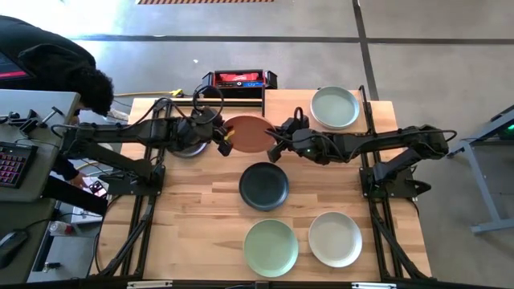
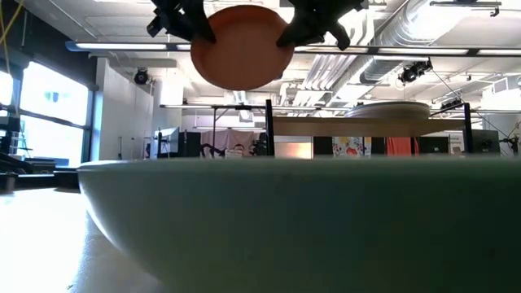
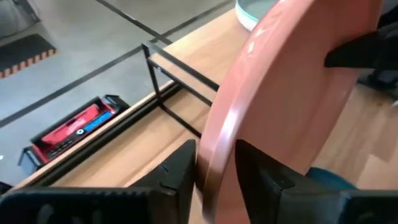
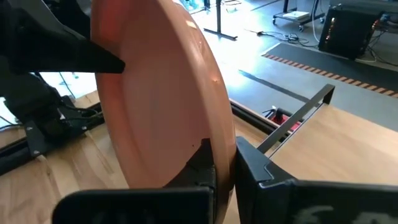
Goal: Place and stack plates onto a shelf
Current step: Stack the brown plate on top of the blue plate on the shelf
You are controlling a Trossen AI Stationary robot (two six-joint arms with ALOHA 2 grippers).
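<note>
A terracotta plate (image 1: 249, 132) is held in the air between my two grippers, over the table's far middle. My left gripper (image 1: 225, 141) is opening around its left rim and my right gripper (image 1: 275, 140) is shut on its right rim. In the low view the plate (image 2: 242, 49) hangs high and tilted. The shelf (image 1: 285, 100) stands just behind it and to the right, with a pale green plate (image 1: 335, 107) resting flat on its board. A black plate (image 1: 263, 185), a pale green plate (image 1: 271, 246) and a cream plate (image 1: 335, 238) lie flat on the table. My left gripper has the plate's left rim (image 3: 214, 146) loosely between its two opening fingers, one on each side, coming level from the table's left. The plate is lifted clear and tilted. My right gripper pinches the opposite, right rim (image 4: 222, 140) between its two fingers, one on each face, coming level from the table's right.
A greyish plate (image 1: 186, 149) lies under my left arm. A red and black box (image 1: 237, 80) sits off the table's far edge. A person (image 1: 56, 72) bends over at the far left. The nearest plate (image 2: 285, 220) fills the low view's foreground.
</note>
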